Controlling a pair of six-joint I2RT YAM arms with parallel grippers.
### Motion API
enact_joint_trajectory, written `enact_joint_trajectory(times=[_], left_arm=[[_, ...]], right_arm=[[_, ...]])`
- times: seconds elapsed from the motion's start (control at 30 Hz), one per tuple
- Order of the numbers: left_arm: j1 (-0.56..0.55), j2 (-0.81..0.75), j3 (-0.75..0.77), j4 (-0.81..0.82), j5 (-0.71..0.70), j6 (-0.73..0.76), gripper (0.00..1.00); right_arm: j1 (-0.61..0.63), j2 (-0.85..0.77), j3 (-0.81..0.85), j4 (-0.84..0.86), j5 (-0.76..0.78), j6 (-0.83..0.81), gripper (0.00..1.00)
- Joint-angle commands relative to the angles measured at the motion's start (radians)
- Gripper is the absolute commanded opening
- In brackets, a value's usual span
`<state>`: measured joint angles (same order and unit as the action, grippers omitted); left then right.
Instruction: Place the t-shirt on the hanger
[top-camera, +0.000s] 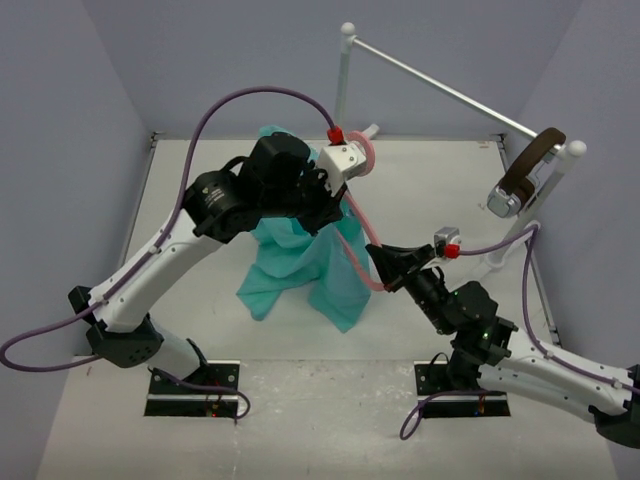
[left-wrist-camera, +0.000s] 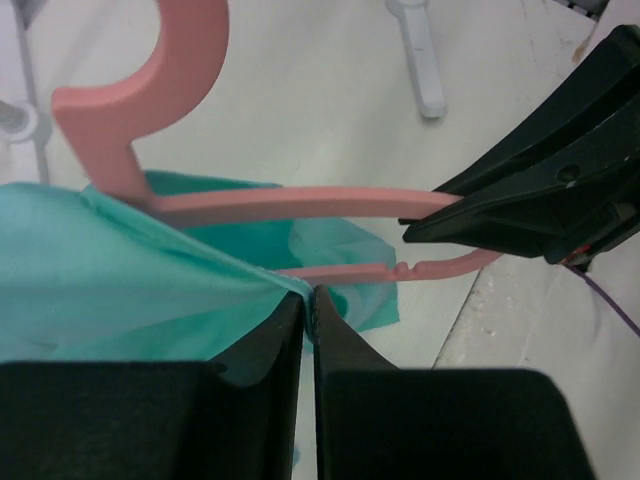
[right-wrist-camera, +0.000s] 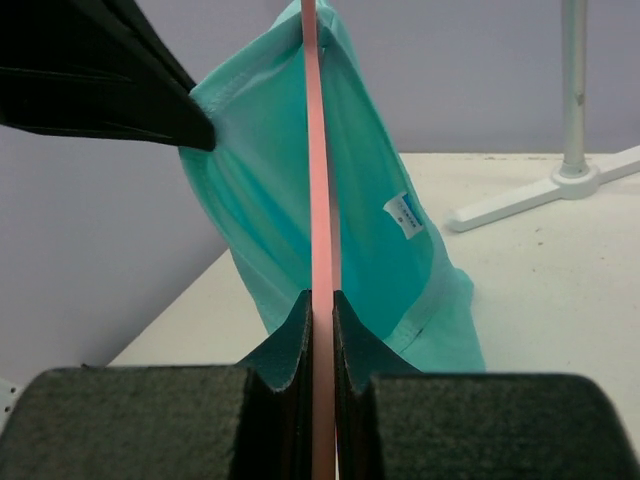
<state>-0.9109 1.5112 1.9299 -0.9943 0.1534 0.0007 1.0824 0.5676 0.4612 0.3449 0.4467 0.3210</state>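
Lowest in the right wrist view, your right end effector (right-wrist-camera: 320, 300) is clamped on the thin edge of the pink hanger (left-wrist-camera: 300, 205), at the frame's outer corner. From there the hanger runs above the worktop (top-camera: 430, 190) and into the teal t-shirt (right-wrist-camera: 375, 240), which hangs in mid-air at centre frame in the overhead view, its lower folds apparently draping onto the worktop. Higher up, your left end effector (left-wrist-camera: 308, 298) is pinched shut on the cloth's edge, just beside the hanger's lower bar.

This looks like the threading step: one shoulder of the hanger seems to be inside the garment, while the gripped end stays bare. Next, you likely need to draw the pinched edge along toward the right of the left wrist view, over that bare shoulder. Your right grip sits in its path, so expect a regrip. The white rail stand (top-camera: 440, 88) and the headphones (top-camera: 525, 170) wait at upper right.
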Motion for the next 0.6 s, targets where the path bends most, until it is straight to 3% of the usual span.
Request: enact_joint_trajectory(times=[0.0,0.07,0.2,0.27,0.43,0.57], left_arm=[[-0.009,-0.101,0.026,-0.02,-0.261,0.009,0.59],[-0.009,-0.155,0.017,0.004,-0.336,0.011,0.99],[-0.007,-0.258,-0.039,0.135,-0.495,0.06,1.0],[0.001,-0.299,-0.117,0.26,-0.561,0.169,1.0],[0.004,-0.347,-0.245,0.39,-0.292,0.517,1.0],[0.004,-0.394,-0.357,0.488,-0.175,0.785,1.0]], right_arm=[[-0.013,-0.117,0.011,0.05,0.071,-0.011,0.0],[-0.021,-0.178,-0.013,0.058,0.063,-0.03,0.0],[-0.033,-0.263,-0.053,0.072,0.033,-0.067,0.0],[-0.034,-0.313,-0.083,0.073,-0.012,-0.109,0.0],[-0.034,-0.416,-0.135,0.037,-0.108,-0.169,0.0],[-0.035,-0.461,-0.149,-0.027,-0.178,-0.185,0.0]])
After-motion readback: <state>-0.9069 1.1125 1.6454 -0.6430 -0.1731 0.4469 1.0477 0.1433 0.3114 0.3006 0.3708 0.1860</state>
